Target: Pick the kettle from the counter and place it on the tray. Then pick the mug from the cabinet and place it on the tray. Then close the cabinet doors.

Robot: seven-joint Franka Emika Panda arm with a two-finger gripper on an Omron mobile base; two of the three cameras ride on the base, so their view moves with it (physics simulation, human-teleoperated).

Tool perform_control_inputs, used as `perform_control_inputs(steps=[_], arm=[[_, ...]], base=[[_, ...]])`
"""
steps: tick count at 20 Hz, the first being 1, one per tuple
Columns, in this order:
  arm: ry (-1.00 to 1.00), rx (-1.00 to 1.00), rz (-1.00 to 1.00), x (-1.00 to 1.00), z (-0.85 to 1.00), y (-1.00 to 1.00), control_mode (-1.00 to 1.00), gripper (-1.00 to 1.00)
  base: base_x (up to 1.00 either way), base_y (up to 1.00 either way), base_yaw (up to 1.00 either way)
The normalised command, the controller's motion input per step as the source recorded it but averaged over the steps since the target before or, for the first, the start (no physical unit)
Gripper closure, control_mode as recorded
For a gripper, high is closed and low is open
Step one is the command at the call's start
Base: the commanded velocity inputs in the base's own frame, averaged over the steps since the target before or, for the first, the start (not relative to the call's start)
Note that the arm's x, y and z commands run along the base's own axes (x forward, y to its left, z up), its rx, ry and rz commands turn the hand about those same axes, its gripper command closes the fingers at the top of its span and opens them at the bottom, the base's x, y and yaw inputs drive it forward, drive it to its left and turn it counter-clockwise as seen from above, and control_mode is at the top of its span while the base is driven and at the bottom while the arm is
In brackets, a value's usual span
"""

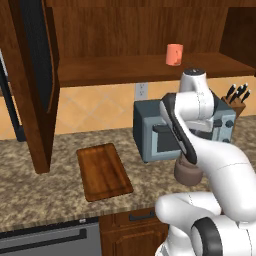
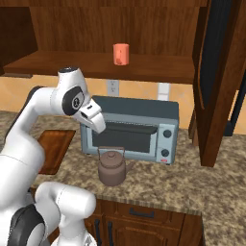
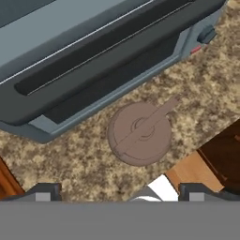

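Two things wait to be moved, and the first sits below my hand: the small squat brownish-grey metal kettle [image 3: 139, 133] with its arched loop handle, standing upright on the speckled brown-beige granite-look counter [image 2: 202, 185], near the front edge and just in front of the blue-grey toaster oven [image 2: 132, 129]. My gripper [image 3: 119, 191] hangs above it with its fingers spread wide and nothing between them; in the hand view the two dark fingertips [image 3: 44, 191] stand to either side, the kettle a little beyond their midline.

I judge the kettle rigid and moderately heavy for its size, with a smooth rounded body that would slip out of a side pinch. The loop handle is the place to take it: thin, stiff, and running diagonally across the lid as I see it, so my fingers should close across the bar at its top, not along it. Hung from the handle it may swing or tip toward the spout.

The flat rectangular dark reddish-brown wooden tray [image 1: 103, 171] lies farther left along the counter, near the front edge, well apart from the kettle. The small orange-coral mug [image 2: 121, 54] stands on the shelf of the dark brown wooden wall cabinet [image 1: 125, 67], whose door [image 2: 216, 77] hangs open.
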Motion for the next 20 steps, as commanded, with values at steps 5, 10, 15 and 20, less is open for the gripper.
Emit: perform_control_inputs(steps=[5,10,15,20], arm=[[0.0,0.07,-0.1,-0.09,-0.52,-0.35,-1.0,-1.0],[0.0,0.07,-0.12,0.01,-0.5,-0.14,-1.0,-1.0],[0.0,0.06,-0.12,0.03,-0.4,-0.08,-1.0,-1.0],[0.0,0.08,-0.11,0.13,-0.24,-0.06,-1.0,-1.0]], base=[[0.0,0.0,0.0],[0.0,0.0,0.0],[0.0,0.0,0.0],[0.0,0.0,0.0]])
